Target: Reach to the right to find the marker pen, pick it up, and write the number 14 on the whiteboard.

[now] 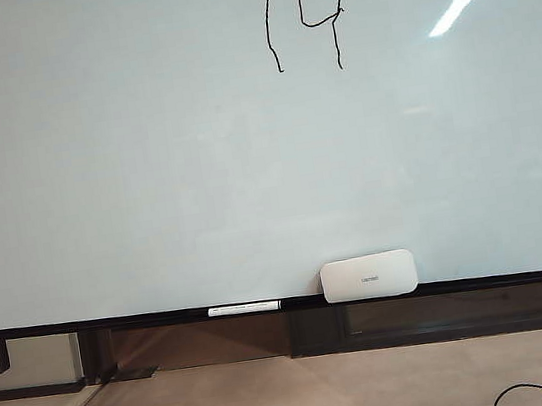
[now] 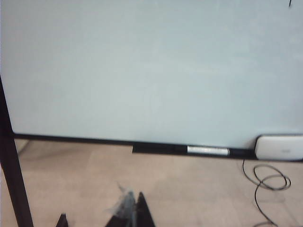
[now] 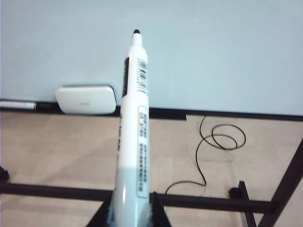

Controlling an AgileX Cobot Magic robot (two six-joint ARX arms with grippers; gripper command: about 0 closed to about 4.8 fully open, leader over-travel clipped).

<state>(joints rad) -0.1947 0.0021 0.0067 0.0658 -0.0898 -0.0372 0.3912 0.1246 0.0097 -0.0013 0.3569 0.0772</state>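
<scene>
A: Whiteboard (image 1: pixel 144 160) status? 
B: "14" (image 1: pixel 305 25) written in black near its top edge; eraser (image 1: pixel 368 276) and a spare white pen (image 1: pixel 244 309) on the bottom rail (image 1: pixel 116 322).
A: Right gripper (image 3: pixel 131 208)?
B: Clamped on the marker pen (image 3: pixel 134 118), tip toward the board; cable (image 3: pixel 215 146) on the floor.
A: Left gripper (image 2: pixel 128 213)?
B: Low before the board; nothing seen between its fingers; spread unreadable.
</scene>
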